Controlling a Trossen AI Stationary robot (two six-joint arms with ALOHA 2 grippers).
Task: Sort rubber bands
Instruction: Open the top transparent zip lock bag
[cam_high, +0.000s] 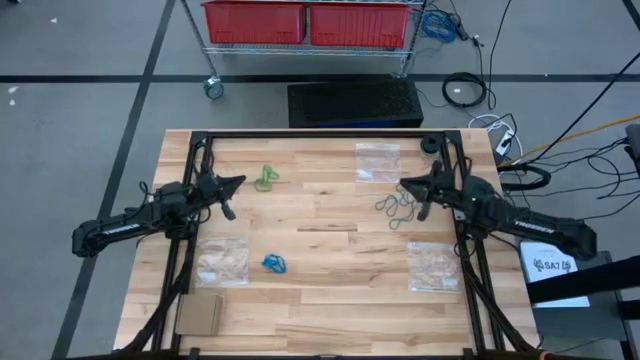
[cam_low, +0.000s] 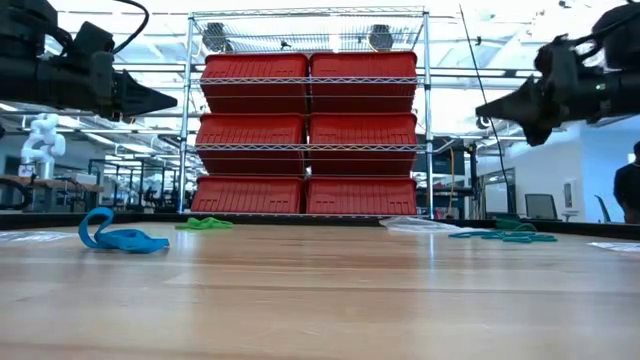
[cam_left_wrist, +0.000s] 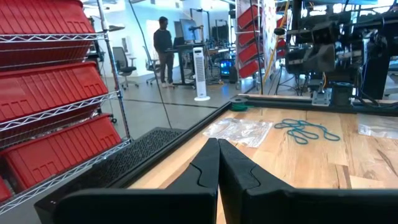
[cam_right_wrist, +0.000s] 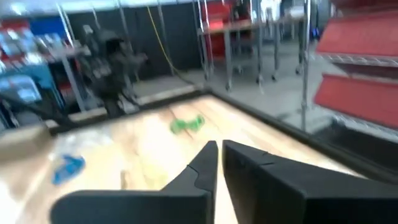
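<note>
Bags (cam_high: 377, 160) of clear plastic lie flat beside loose rubber bands (cam_high: 396, 207); left claw (cam_high: 236, 183) clenched, right claw (cam_high: 404, 184) barely parted.

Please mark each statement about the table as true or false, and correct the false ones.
1. The green rubber bands lie nearest the left pincer. True.
2. The right pincer is carrying the grey-teal rubber bands. False: they lie on the table, and the pincer is raised above it, holding nothing.
3. The blue rubber bands lie inside a clear bag. False: they lie on bare wood beside it.
4. Four clear bags are on the table. True.
5. The left pincer is shut. True.
</note>
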